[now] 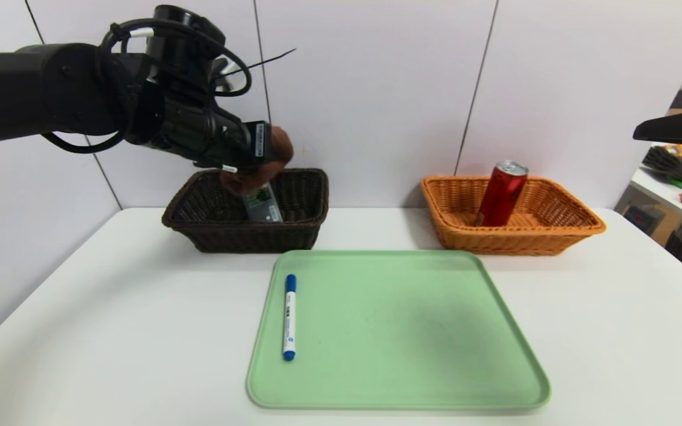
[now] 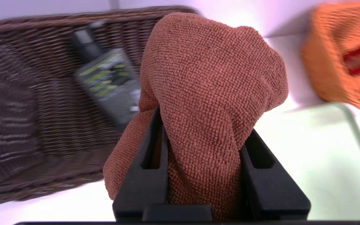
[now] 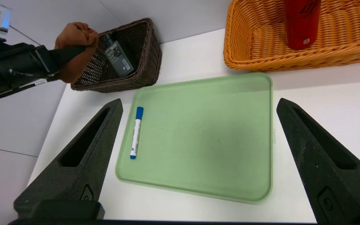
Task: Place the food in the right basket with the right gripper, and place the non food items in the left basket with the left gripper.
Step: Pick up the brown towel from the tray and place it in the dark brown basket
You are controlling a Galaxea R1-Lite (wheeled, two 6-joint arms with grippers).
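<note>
Worktop: white, set against pale wall panels, with a green tray (image 1: pixel 400 331) lying on it nearest the viewer.
Marker: white with a blue cap (image 1: pixel 289 319), lying on the tray toward its left side, the one item left to pick up.
Right pincer (image 3: pixel 200 103): parked off at the right side, held above the worktop, spread wide, nothing between its fingers.
Orange basket: beyond the tray, to the right, woven wicker (image 1: pixel 524 241).
Red can: leaning upright inside the orange basket (image 1: pixel 501 195), so the food part looks finished.
Dark brown basket: beyond the tray, to the left (image 1: pixel 252 236).
Pump bottle: dark green, lying tilted inside the brown basket (image 3: pixel 119 59), already sorted.
Towel: brown, bunched up (image 2: pixel 211 93), above the brown basket and its bottle, not released.
Left pincer (image 2: pixel 203 150): closed in on the towel, cloth bulging past both fingers.
Left arm: reaching in from the left (image 1: pixel 98 89), high over the worktop, sloping down toward the brown basket, a black cable looping around it.
Progress: two items are in their baskets, the towel is probably about to be dropped, and the marker remains for the left pincer; by my judgement, a little past halfway.
</note>
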